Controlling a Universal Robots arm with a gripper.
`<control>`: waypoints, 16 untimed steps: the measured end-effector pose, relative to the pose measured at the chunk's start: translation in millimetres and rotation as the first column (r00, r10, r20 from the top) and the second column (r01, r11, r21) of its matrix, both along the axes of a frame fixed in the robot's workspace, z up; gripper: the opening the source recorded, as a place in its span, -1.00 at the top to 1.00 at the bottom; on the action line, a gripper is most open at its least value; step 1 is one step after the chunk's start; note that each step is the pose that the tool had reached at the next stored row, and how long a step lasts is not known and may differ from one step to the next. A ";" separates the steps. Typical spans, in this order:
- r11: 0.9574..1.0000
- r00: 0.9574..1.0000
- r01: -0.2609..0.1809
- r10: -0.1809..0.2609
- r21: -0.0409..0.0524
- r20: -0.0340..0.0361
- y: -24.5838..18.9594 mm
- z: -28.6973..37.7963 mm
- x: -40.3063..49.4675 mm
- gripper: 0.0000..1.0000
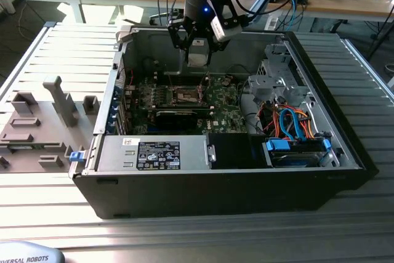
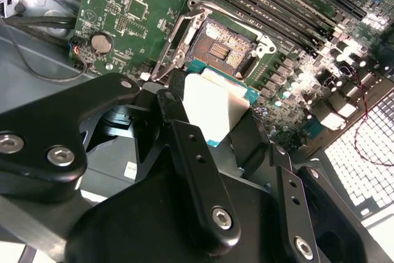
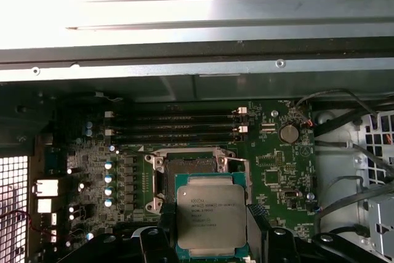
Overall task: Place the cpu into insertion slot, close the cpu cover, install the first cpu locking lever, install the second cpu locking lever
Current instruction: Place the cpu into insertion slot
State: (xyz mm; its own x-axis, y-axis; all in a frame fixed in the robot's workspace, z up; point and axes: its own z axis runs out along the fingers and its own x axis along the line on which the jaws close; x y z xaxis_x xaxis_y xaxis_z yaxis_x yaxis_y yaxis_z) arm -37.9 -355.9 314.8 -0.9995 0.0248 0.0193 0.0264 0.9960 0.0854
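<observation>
In the second wrist view, fingers [image 2: 191, 152] of the pincer [image 2: 215, 118] hide part of the chip [image 2: 217, 100]. The chip covers one side of the socket's [image 2: 225, 44] rim.

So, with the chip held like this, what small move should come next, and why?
Probably ease the gripper down toward the insertion slot. It grips the cpu well above the slot, which is open and bare, and in the first wrist view the cpu looks offset from it.

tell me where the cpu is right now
In both wrist views the cpu sits clamped in the jaws of the gripper, above the motherboard and close to the empty insertion slot, not yet in it.
</observation>
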 end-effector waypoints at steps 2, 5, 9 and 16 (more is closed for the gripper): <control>1.000 1.000 0.000 0.000 0.000 0.000 0.0 -0.4 0.0 -0.08; 1.000 1.000 0.000 0.000 0.000 0.000 0.0 -1.6 0.0 -0.08; 1.000 1.000 0.000 0.000 0.000 0.000 0.0 -3.0 0.0 -0.08; 1.000 1.000 0.000 0.000 0.000 0.000 0.0 -4.7 0.0 -0.08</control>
